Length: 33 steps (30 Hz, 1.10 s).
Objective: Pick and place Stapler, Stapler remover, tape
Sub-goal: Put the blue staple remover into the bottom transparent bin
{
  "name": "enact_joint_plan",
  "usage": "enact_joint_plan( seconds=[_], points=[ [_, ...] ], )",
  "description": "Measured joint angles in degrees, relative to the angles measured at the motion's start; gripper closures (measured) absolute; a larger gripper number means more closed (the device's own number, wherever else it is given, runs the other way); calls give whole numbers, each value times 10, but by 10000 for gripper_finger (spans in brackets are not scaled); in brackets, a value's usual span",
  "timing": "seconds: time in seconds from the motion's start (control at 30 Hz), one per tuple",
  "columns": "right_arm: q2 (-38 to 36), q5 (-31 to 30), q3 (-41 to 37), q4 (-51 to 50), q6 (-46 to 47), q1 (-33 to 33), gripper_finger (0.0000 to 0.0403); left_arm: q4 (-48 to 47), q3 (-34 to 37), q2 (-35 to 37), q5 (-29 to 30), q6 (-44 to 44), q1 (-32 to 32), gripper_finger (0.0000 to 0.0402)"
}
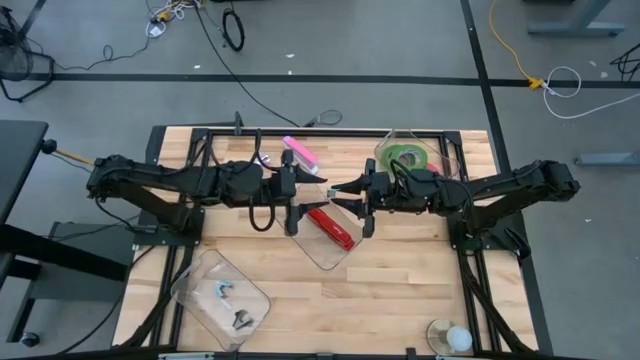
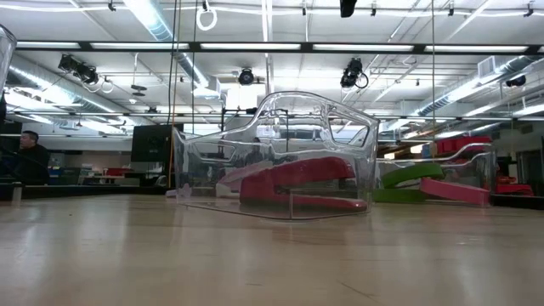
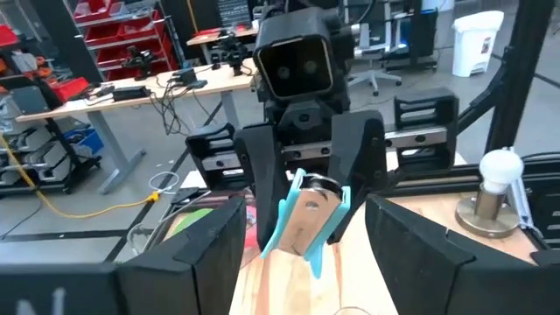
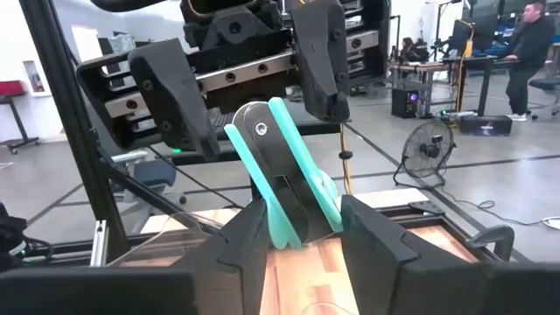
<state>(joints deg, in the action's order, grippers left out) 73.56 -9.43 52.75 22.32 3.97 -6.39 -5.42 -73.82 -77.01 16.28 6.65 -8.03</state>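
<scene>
My right gripper (image 4: 302,214) is shut on a teal staple remover (image 4: 280,166) and holds it high over the table's middle (image 1: 330,189). My left gripper (image 4: 262,118) faces it from the left with its fingers open, one on either side of the remover's free end, and I see no touch. A red stapler (image 1: 335,228) lies in a clear container (image 1: 322,250) below them. A pink stapler (image 1: 300,153) lies on the far part of the table. Green tape (image 1: 408,157) sits in a clear container at the far right. My right gripper pinches the staple remover's teal sides (image 4: 328,197) between its two fingers, at the end nearer the gripper. The fingers come level from the table's right side. The remover is lifted clear and tilted, and its rounded riveted end (image 4: 260,129) sticks out toward the left gripper.
A clear container (image 1: 222,295) with small staple removers lies at the near left. A white bulb on a round base (image 1: 452,338) stands at the near right edge. In the low view the container with the red stapler (image 2: 297,183) fills the middle, with green tape (image 2: 408,177) to its right.
</scene>
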Motion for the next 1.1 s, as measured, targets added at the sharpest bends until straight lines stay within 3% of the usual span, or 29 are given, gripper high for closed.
enact_joint_plan(
  seconds=[0.17, 0.47, 1.1],
  points=[
    [0, 1, 0, 0, 0, 0, 275, 12, 0, 0, -41, 0, 0, 165],
    [0, 15, 0, 0, 0, 0, 275, 22, 0, -8, -59, 0, 0, 165],
    [0, 15, 0, -4, 0, 0, 275, 46, 0, -28, -55, 19, 0, 167]
  ],
)
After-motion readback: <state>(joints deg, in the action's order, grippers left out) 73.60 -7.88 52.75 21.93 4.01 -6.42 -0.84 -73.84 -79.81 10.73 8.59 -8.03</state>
